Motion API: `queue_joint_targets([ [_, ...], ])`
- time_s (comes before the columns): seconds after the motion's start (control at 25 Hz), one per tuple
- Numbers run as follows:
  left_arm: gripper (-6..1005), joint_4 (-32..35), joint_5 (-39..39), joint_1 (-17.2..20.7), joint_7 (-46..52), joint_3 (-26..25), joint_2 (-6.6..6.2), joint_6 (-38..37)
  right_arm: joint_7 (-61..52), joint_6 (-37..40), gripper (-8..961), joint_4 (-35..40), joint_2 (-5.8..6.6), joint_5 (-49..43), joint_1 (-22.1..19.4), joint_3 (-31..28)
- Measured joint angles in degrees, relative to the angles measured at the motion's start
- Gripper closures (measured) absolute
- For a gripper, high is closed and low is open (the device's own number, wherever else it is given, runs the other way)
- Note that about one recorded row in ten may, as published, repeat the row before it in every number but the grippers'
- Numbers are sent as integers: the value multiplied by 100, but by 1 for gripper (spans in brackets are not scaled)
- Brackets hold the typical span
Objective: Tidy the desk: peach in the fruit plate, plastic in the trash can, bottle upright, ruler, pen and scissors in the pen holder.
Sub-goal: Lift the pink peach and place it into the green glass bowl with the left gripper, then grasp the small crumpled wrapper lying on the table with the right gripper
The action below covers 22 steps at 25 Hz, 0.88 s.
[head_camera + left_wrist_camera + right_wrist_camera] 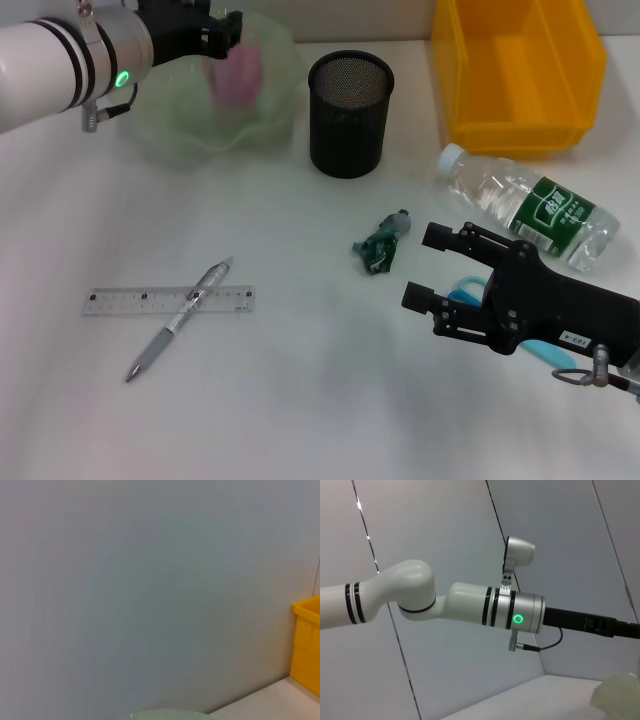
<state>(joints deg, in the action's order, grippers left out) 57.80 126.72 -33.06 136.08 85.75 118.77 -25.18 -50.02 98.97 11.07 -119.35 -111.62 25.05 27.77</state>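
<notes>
- Head view: the left gripper (pixel 232 30) is up over the green fruit plate (pixel 165 135). A pink peach (pixel 240 72) falls just under its tips, over the plate – the fingers have let go.
- Head view: the right gripper (pixel 428 266) hangs well above the white desk (pixel 320 400), and its fingers (pixel 440 236) are wide apart with nothing between them. Blue scissors (pixel 465 294) peek out from under it.
- Head view: the bottle (pixel 525 207) lies on its side near the yellow trash can (pixel 518 75). The crumpled green plastic (pixel 382 243) lies on the desk in front of the black pen holder (pixel 350 113).
- Head view: the pen (pixel 180 318) lies across the clear ruler (pixel 167 300), touching it, well apart from the holder.
- Left wrist view: mostly a grey wall (pixel 150 580), a bit of the plate's rim low down, and the yellow can's corner (pixel 306 640).
- Right wrist view: the left arm (pixel 470 605) reaches across with a green light (pixel 519 619) on – a bit of the plate shows in the corner.
</notes>
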Motion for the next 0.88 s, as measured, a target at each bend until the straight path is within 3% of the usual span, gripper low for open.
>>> queue_joint_targets([
  [0.16,684,6,-148,25,-36,7,-6,-76,0,1,131,0,0,0,-10,0],
  [0.28,449,37,-381,33,-59,-110,-16,-432,0,25,131,0,0,0,-52,0],
  [0.44,365,44,-769,29,-210,-373,-33,-894,1,28,131,0,0,0,-72,0],
  [0.56,323,-30,-1457,-10,-829,-967,-39,-1766,1,19,131,0,-4,0,-88,5],
  [0.68,325,-515,-3061,-8,-2331,-1965,-45,-3224,1,34,131,0,-6,0,-130,4],
  [0.72,325,-515,-3061,-8,-2331,-1965,-45,-3224,1,34,131,0,-6,0,-130,4],
  [0.88,327,-1160,-4162,28,-3744,-2737,-59,-4763,2,47,131,0,-9,0,-153,29],
])
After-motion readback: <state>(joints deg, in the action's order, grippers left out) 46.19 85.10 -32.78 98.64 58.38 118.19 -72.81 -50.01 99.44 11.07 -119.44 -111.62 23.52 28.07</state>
